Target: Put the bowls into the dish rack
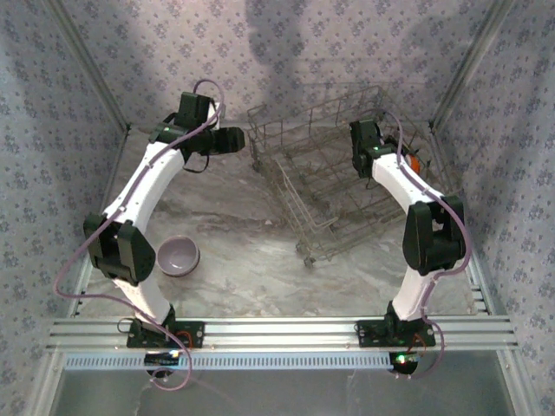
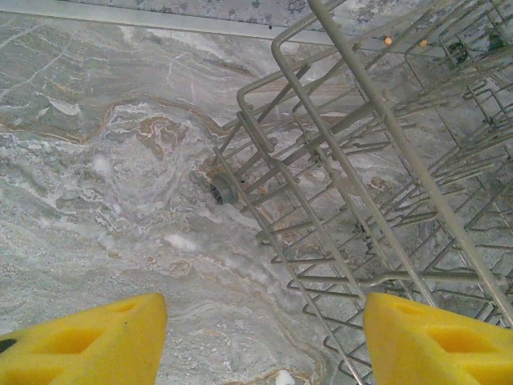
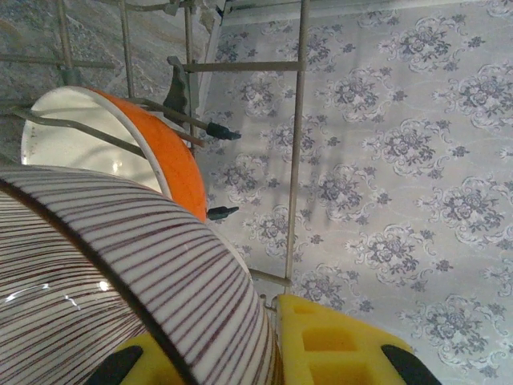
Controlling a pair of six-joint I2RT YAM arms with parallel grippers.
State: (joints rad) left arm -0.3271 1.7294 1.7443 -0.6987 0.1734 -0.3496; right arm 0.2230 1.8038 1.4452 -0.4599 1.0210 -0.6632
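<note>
The grey wire dish rack (image 1: 305, 201) stands at the back right of the table. My right gripper (image 1: 364, 139) reaches into its right end. In the right wrist view this gripper (image 3: 256, 353) is shut on the rim of a white bowl with thin brown stripes (image 3: 120, 273). Just past it an orange bowl (image 3: 164, 164) with a white inside stands on edge among the rack wires (image 3: 300, 120). A lavender bowl (image 1: 178, 256) sits upright on the table at the near left. My left gripper (image 1: 227, 139) hovers open by the rack's left corner, its yellow fingers (image 2: 96, 341) empty over bare table beside the rack (image 2: 361, 160).
The table is grey marble (image 1: 251, 260), closed in by floral-patterned walls (image 1: 52, 130). An aluminium rail (image 1: 277, 329) carries both arm bases along the near edge. The rack has a small wheel (image 2: 224, 191) at its corner.
</note>
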